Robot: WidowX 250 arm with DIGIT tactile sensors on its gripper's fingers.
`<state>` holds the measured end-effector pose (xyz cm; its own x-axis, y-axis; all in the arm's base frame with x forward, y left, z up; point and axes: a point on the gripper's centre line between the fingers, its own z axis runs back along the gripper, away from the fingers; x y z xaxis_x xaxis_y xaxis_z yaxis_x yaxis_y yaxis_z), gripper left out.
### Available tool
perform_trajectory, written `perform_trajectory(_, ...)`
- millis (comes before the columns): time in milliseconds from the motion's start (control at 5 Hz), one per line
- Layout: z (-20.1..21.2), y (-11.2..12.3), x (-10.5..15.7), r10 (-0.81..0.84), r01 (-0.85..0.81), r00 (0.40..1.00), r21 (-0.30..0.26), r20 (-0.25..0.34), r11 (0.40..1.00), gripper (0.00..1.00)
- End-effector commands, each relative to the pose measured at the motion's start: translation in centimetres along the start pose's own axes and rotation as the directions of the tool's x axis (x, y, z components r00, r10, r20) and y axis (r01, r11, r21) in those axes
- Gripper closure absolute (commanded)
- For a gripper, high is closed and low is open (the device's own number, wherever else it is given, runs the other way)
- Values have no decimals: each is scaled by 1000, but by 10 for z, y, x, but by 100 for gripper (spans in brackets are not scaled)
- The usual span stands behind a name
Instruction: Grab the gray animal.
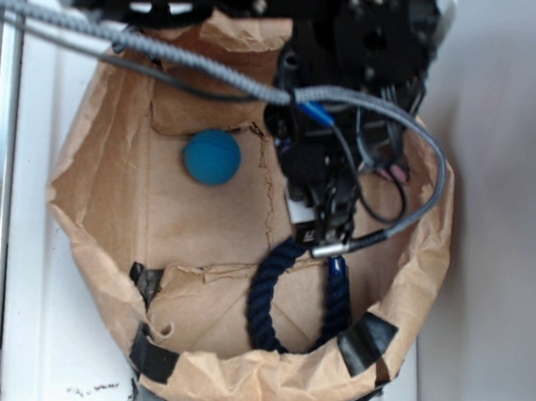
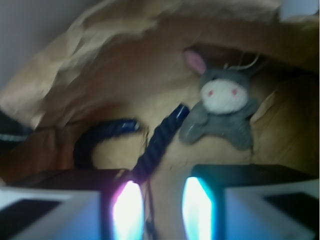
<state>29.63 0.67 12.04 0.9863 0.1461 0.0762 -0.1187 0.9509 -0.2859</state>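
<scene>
Gripper fingers (image 2: 127, 207): two pale, glowing pads at the bottom of the wrist view, standing apart with nothing between them
Gripper (image 1: 327, 226): black, pointed down into the bag in the exterior view, cables looping around it
Rope (image 2: 155, 142): dark navy, twisted; one strand runs up from between the fingers, another curves off to the left
Gray animal (image 2: 222, 107): lying on the brown paper beyond the rope's end, just right of it; cream face, red marks, one pink-lined ear; apart from the fingers
Ball (image 1: 212, 156): teal-blue, left of the arm
Paper bag (image 1: 92, 176): brown, crumpled wall encircling everything; probably taped at the rim, though the view is soft
</scene>
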Motion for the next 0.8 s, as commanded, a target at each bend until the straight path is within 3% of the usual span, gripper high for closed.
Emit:
perform_trajectory(0, 2, 23, 25, 88, -89, 993, 3, 83, 996, 0)
perform_trajectory(400, -2, 44, 19, 208, -213, 972, 28, 110, 977, 0)
perform_trajectory(600, -8, 51, 11, 180, -188, 969, 31, 171, 982, 0)
